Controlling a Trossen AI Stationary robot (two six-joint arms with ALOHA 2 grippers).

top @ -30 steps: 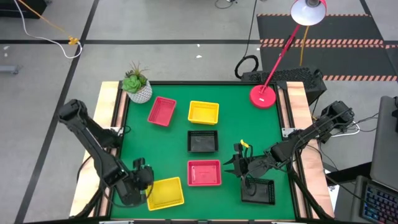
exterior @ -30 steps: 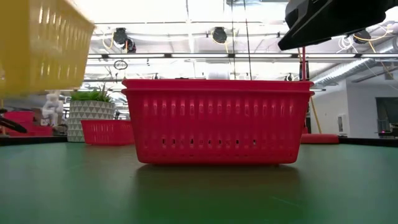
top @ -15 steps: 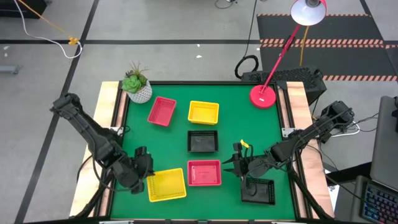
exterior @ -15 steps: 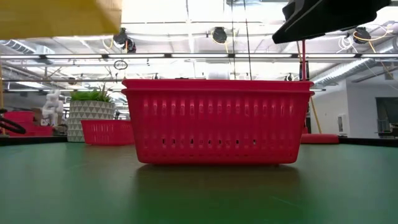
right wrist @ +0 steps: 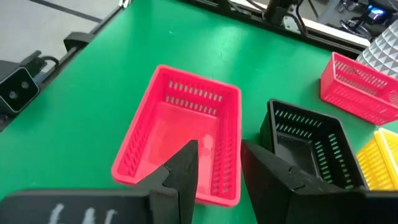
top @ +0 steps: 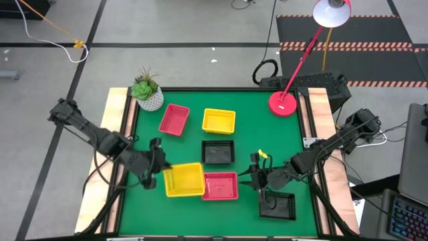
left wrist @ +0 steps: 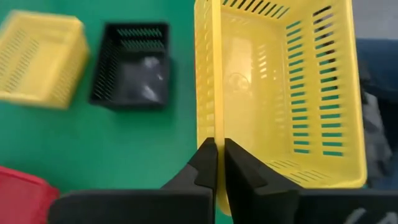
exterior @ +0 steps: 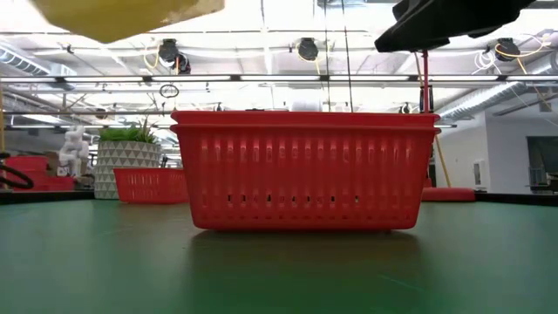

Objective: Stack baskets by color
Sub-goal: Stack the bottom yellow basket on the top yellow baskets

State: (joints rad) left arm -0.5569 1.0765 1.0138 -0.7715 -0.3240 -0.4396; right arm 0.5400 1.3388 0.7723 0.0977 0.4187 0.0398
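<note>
My left gripper (top: 160,173) is shut on a yellow basket (top: 184,179), which hangs above the green table just left of a red basket (top: 220,186). In the low view only the yellow basket's underside (exterior: 122,13) shows, at the top. A black basket (top: 218,152), another yellow basket (top: 219,121) and another red basket (top: 174,119) rest on their bottoms farther back. My right gripper (top: 257,177) hovers open, right of the near red basket (right wrist: 186,137) and above a second black basket (top: 277,205). My left gripper pinches the rim of one side wall (left wrist: 214,127) of the yellow basket near a corner, one finger (left wrist: 205,163) outside the wall and one inside. The fingers come from the table's left, slanting down, along that wall. The basket is lifted clear of the table, tilted.
A white plant pot (top: 148,97) stands at the far left corner and a red lamp base (top: 283,104) at the far right. Bare green table lies along the left edge and the near left corner.
My left gripper has carried the yellow basket up and away from the near left corner, toward the far edge and the red basket. The basket has turned about and risen out of most of the low view. My right gripper has kept still.
</note>
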